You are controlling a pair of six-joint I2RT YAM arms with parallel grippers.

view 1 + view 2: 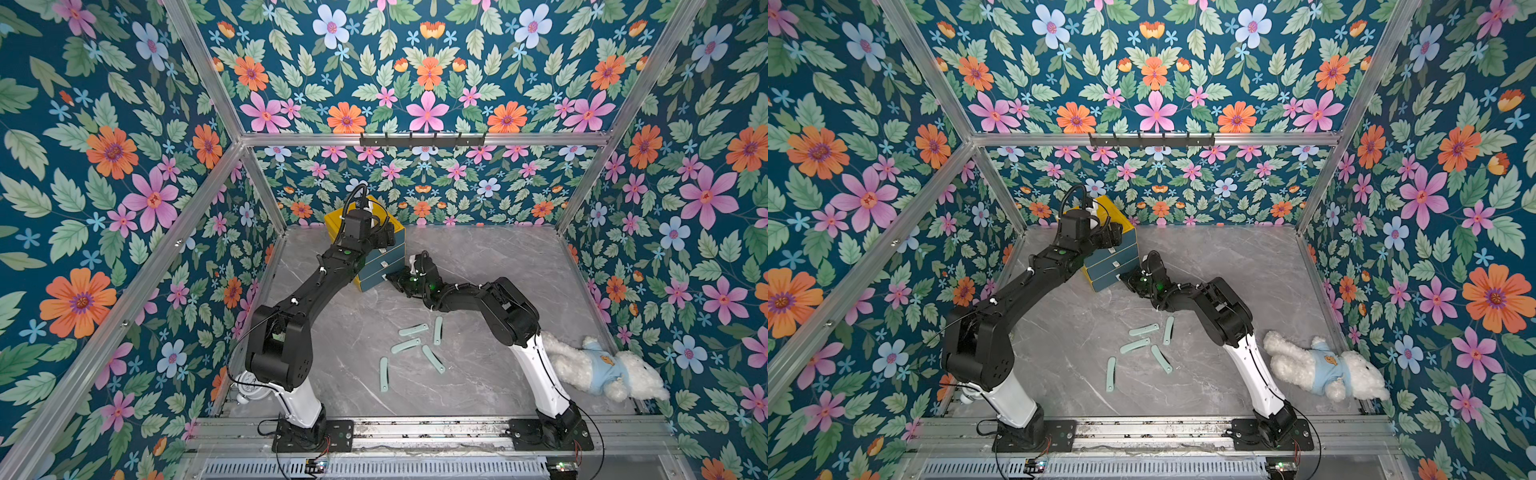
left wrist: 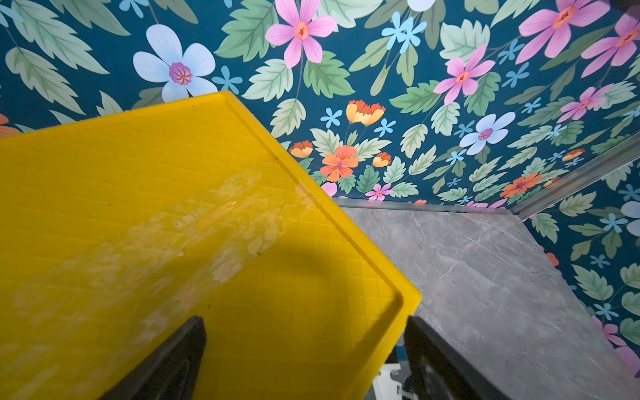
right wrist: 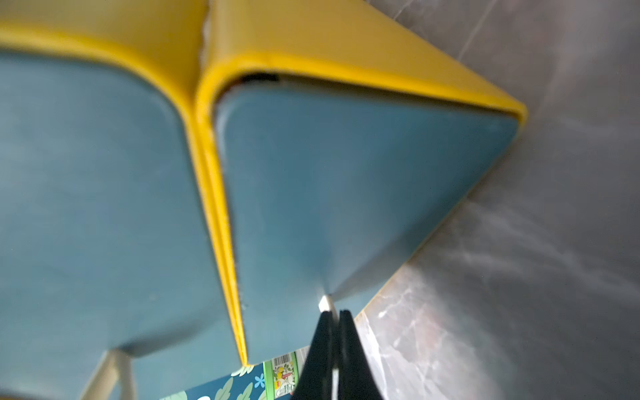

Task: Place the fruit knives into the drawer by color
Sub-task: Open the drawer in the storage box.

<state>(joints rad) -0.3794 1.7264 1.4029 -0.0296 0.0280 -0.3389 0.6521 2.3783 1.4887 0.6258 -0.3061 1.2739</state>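
The grey table (image 1: 478,266) carries the yellow cabinet (image 1: 333,222) at its far side, turned so that its three teal fronts face the right arm. A white toy (image 1: 602,368) lies by the right wall and seems to play no part in the job. The left gripper (image 2: 304,320) sits at the cabinet's top, jaws wide apart, one finger over the top and one past its edge. I judge that it is there to brace the cabinet against a pull. Five mint knives (image 1: 406,345) lie loose mid-table, between the arms and well apart from the cabinet. No pink or olive ones show. The right gripper (image 3: 334,313) is low at the bottom drawer (image 1: 374,283), which looks shut. Its jaws are pinched together on the pale tab (image 3: 325,303), likely to draw the drawer open for the mint knives.
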